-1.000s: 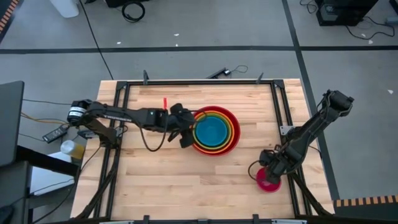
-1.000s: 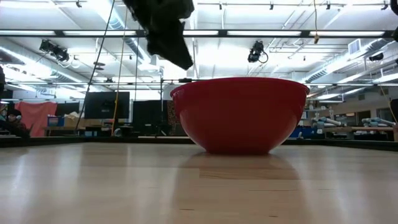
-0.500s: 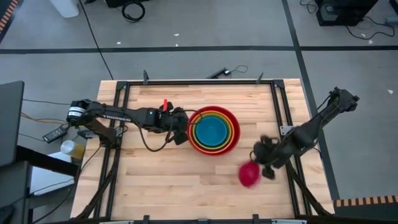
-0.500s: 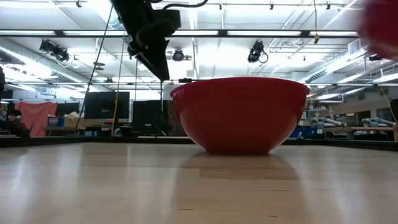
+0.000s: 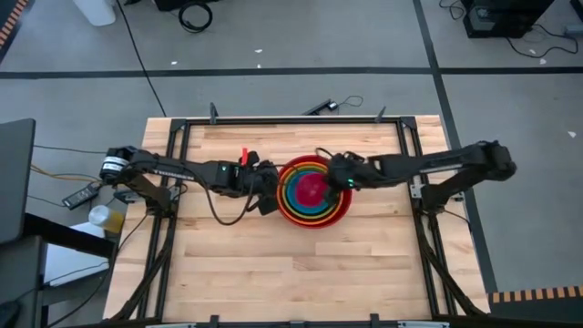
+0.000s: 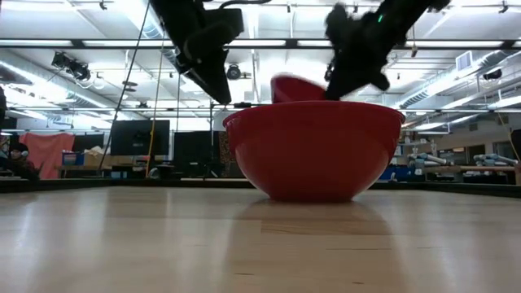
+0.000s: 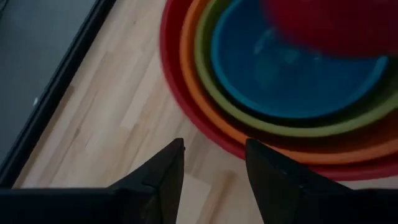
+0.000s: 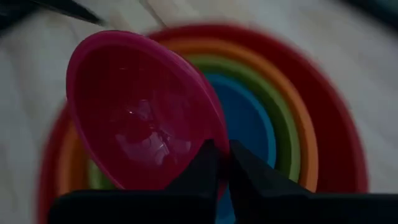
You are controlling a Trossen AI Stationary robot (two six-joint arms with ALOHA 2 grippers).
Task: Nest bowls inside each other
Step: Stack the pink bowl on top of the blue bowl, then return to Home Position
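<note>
A stack of nested bowls, red (image 5: 339, 211) outermost, then orange, green and blue (image 7: 292, 81), stands at the table's middle. In the low view only the red bowl's (image 6: 313, 150) wall shows. A small pink bowl (image 5: 312, 187) (image 8: 137, 118) hangs tilted over the stack, with my right gripper (image 5: 339, 179) (image 8: 222, 163) shut on it. Its top (image 6: 297, 88) rises above the red rim; its lower part is hidden behind that wall. My left gripper (image 5: 266, 193) (image 7: 214, 163) stands open just left of the stack, above the wood, touching nothing. My right gripper pinches the pink bowl's rim (image 8: 214, 148) on the side toward the table's right, one finger (image 8: 205, 163) inside the bowl and one outside. The fingers come slanting down from the table's right. The bowl hangs tilted, its opening turned toward the gripper, over the blue bowl.
Black frame rails (image 5: 291, 121) run along the table's far edge and down both sides. A small red object (image 5: 243, 151) shows just left of the stack. Bare wood (image 5: 291, 273) spreads across the table's near half.
My right gripper has carried the pink bowl up from the table's near right corner and swung it left and toward the far edge, until it came over the stack. The bowl has been lifted clear of the wood and tipped. My left gripper has stayed beside the stack.
</note>
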